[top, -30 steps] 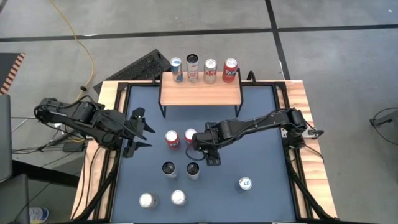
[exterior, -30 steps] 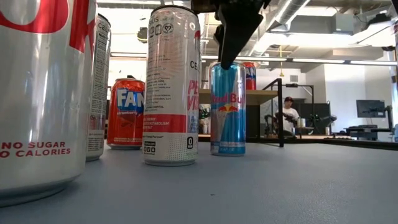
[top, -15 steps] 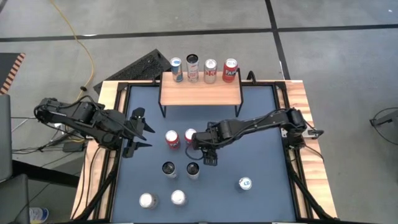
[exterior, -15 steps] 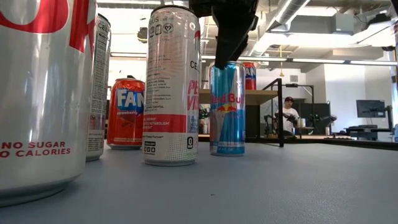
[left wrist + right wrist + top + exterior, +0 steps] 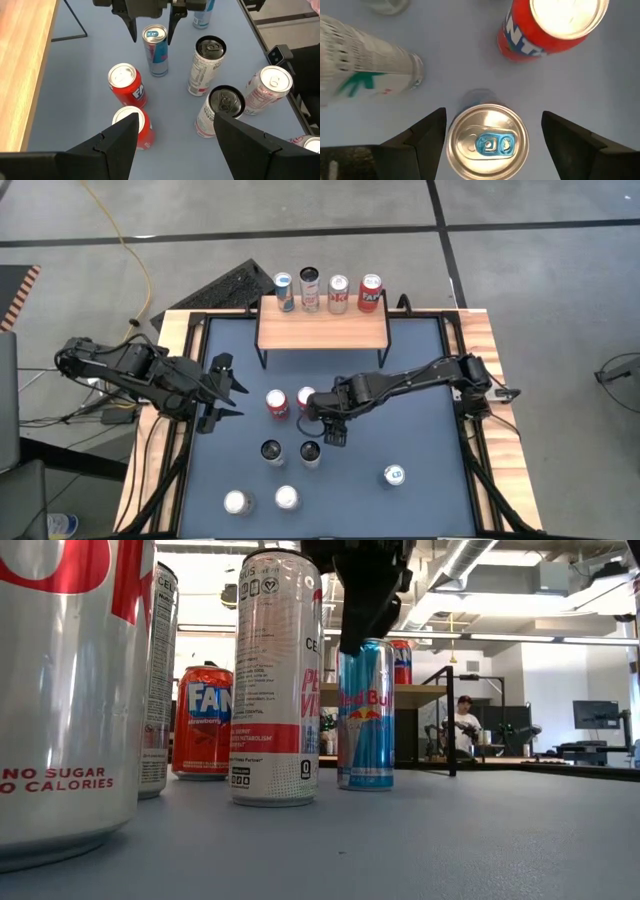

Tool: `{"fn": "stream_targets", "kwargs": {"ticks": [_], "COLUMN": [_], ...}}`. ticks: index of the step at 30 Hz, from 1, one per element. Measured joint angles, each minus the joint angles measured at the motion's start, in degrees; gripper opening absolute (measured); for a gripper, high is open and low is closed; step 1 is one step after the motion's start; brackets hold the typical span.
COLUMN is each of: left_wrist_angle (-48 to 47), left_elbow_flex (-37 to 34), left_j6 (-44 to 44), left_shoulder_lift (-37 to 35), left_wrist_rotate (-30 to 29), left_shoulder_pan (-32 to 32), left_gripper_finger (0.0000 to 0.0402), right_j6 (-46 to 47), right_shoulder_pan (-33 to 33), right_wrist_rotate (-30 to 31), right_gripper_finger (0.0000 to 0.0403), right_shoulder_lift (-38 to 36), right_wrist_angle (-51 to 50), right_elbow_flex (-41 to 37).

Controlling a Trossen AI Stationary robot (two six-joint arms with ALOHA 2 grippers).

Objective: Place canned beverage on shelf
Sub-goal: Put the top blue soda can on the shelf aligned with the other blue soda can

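directly under right end effector (image 5: pixel 492 125): blue can (image 5: pixel 489 142)

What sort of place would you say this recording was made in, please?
Probably a robotics lab or open workshop: a bare concrete floor, exposed ceiling ducts, and a person seated at desks with a monitor behind the table.

Red Fanta can (image 5: pixel 555 27) and white can (image 5: pixel 367 57) crowd the Red Bull can (image 5: pixel 489 141); elsewhere open mat (image 5: pixel 420 370).

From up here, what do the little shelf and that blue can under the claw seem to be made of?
The shelf: its top looks like light wood with a matte finish and visible grain; its thin black legs look like metal. The blue can: probably aluminium, going by its shiny silver lid with a blue pull tab and glossy printed sides.
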Motion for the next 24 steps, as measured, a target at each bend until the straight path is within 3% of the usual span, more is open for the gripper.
{"fn": "stream_targets", "kwargs": {"ticks": [14, 20, 24], "left_wrist_angle": [-0.33, -0.33, -0.33], "left_elbow_flex": [0.00, 0.00, 0.00], "left_j6": [0.02, 0.02, 0.02], "left_shoulder_lift": [0.02, 0.02, 0.02], "left_wrist_rotate": [0.00, 0.00, 0.00], "left_shoulder_pan": [-0.01, 0.00, -0.01], "left_gripper_finger": [0.0249, 0.0249, 0.0249], "right_j6": [-0.66, -2.42, -3.84], "right_shoulder_pan": [0.00, 0.55, 0.59], "right_wrist_rotate": [-0.22, -0.23, -0.25], "right_gripper_finger": [0.0296, 0.0261, 0.0210], "right_shoulder_lift": [3.17, 3.17, 3.05], "right_wrist_angle": [-1.67, -1.90, -2.18], "right_elbow_flex": [0.00, 0.00, 0.04]}}
